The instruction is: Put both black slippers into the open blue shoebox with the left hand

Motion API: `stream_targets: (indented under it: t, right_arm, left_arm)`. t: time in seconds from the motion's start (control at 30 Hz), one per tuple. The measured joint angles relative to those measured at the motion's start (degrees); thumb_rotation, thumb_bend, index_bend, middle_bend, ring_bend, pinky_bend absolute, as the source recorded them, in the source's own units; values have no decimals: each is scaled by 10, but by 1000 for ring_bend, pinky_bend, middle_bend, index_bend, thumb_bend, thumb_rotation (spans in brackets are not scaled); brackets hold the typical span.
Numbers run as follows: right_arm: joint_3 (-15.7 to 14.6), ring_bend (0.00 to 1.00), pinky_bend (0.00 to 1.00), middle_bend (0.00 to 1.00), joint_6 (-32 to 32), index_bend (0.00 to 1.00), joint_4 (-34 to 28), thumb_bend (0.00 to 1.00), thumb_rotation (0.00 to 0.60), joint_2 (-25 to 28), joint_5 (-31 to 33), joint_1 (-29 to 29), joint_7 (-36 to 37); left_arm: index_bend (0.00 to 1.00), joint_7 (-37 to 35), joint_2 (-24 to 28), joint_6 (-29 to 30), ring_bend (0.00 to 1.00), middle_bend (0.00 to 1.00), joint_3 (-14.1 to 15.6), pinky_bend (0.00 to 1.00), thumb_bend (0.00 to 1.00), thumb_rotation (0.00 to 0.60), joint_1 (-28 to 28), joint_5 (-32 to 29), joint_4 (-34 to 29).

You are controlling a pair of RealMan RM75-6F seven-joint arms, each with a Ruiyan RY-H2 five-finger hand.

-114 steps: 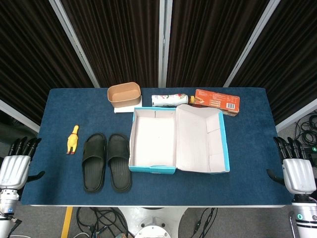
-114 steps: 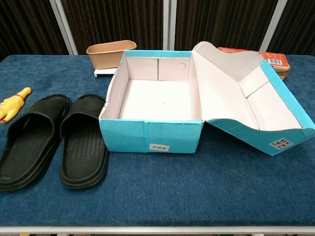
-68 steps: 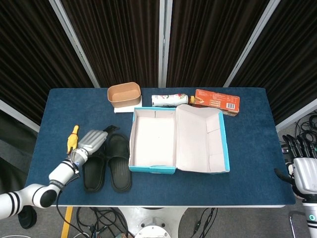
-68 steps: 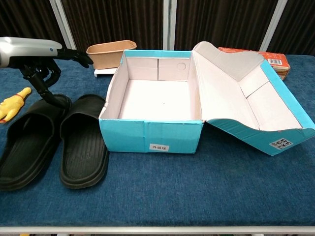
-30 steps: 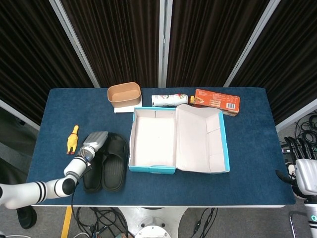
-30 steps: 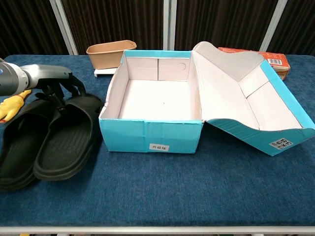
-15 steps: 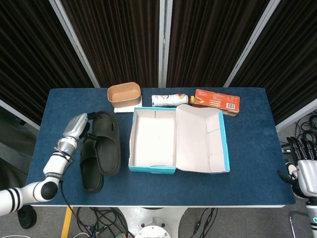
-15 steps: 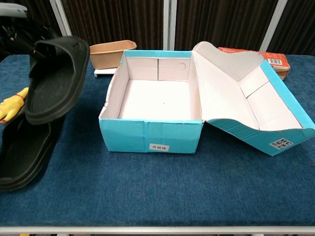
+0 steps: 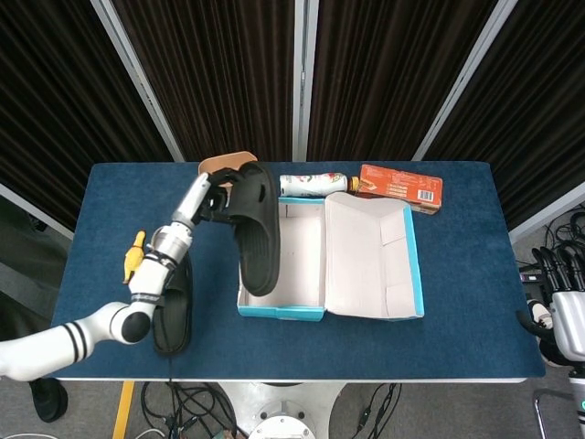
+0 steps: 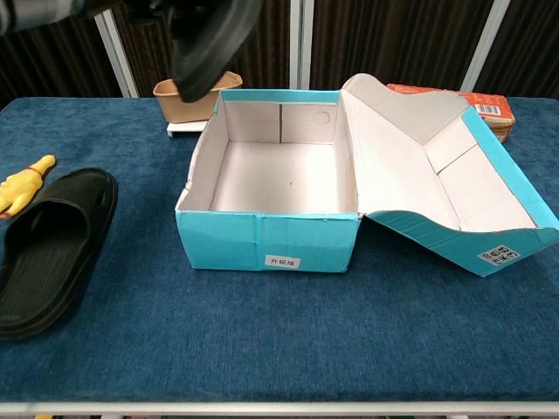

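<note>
Fingers of the left hand (image 9: 218, 190) grip one black slipper (image 9: 255, 227), now lifted higher and carried right since half a second ago, hanging over the left wall of the open blue shoebox (image 9: 280, 312). Its mate, the second slipper (image 10: 45, 250), still lies on the blue table (image 10: 279, 349) beside a yellow rubber chicken (image 10: 24, 182). At the table's far right edge, the right hand (image 9: 564, 311) shows its fingers spread, holding nothing.

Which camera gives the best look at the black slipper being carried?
The head view: the whole lifted black rubber slipper shows, held by the left hand. The chest view catches only its lower end, cropped at the top.
</note>
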Motion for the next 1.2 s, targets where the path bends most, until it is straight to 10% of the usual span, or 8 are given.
stream_targets:
  t: [0.6,1.2]
  right_arm:
    - [6,0,61,68,-1,56,-53,75,600,23,15,1,-55]
    - [6,0,61,67,1,56,-60,76,600,25,25,-2,-60]
  left_arm:
    - [533,-79,-215,-53,742,549,4,827,0,600,-100,51,294]
    - [535,-178,-357,68,735,549,73,802,0,600,-121,188,549]
